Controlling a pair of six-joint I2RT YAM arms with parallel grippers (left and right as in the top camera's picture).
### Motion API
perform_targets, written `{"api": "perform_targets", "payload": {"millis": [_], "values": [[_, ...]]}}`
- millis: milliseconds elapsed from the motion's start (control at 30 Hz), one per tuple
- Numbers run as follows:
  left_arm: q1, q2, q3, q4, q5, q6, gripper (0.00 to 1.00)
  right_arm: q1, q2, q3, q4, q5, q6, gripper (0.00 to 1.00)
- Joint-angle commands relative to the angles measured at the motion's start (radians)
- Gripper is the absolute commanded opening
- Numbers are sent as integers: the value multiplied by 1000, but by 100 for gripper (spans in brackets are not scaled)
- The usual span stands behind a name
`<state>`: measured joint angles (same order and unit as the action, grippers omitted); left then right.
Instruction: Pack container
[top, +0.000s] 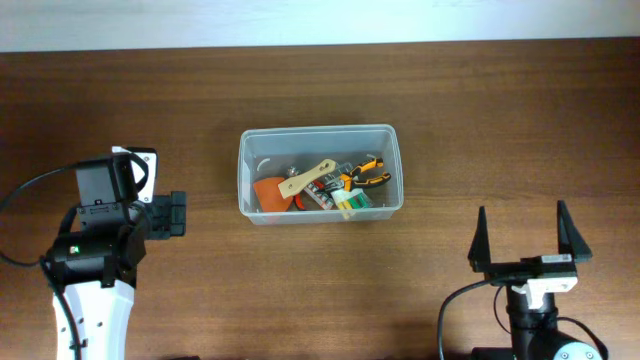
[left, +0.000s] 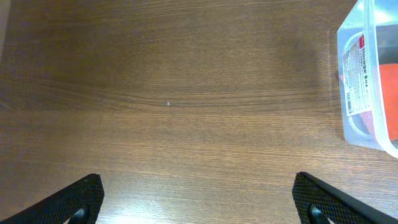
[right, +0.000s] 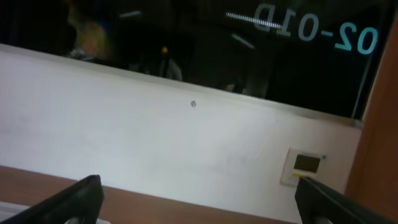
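Observation:
The clear plastic container sits mid-table, holding several tools: orange-handled pliers, a wooden-handled tool and an orange piece. Its labelled end wall shows at the right edge of the left wrist view. My left gripper is open and empty, left of the container, over bare wood. My right gripper is open and empty near the front right, raised and facing the far wall.
The brown wooden table spreads around the container. The right wrist view shows a white wall with a small panel and a dark window above.

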<state>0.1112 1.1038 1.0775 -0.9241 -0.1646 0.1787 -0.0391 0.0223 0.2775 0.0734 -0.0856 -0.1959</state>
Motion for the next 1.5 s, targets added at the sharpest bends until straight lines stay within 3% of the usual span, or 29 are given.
{"api": "perform_targets", "payload": {"millis": [0, 800, 1233, 1467], "values": [[5, 1, 16, 3, 11, -9, 99, 6, -19, -31, 18, 17, -7, 99], [5, 1, 16, 3, 11, -9, 99, 6, -19, -272, 12, 19, -6, 99], [5, 1, 16, 3, 11, -9, 99, 6, -19, -272, -145, 19, -6, 98], [5, 1, 16, 3, 10, -9, 99, 6, -19, -272, -145, 19, -6, 99]]}}
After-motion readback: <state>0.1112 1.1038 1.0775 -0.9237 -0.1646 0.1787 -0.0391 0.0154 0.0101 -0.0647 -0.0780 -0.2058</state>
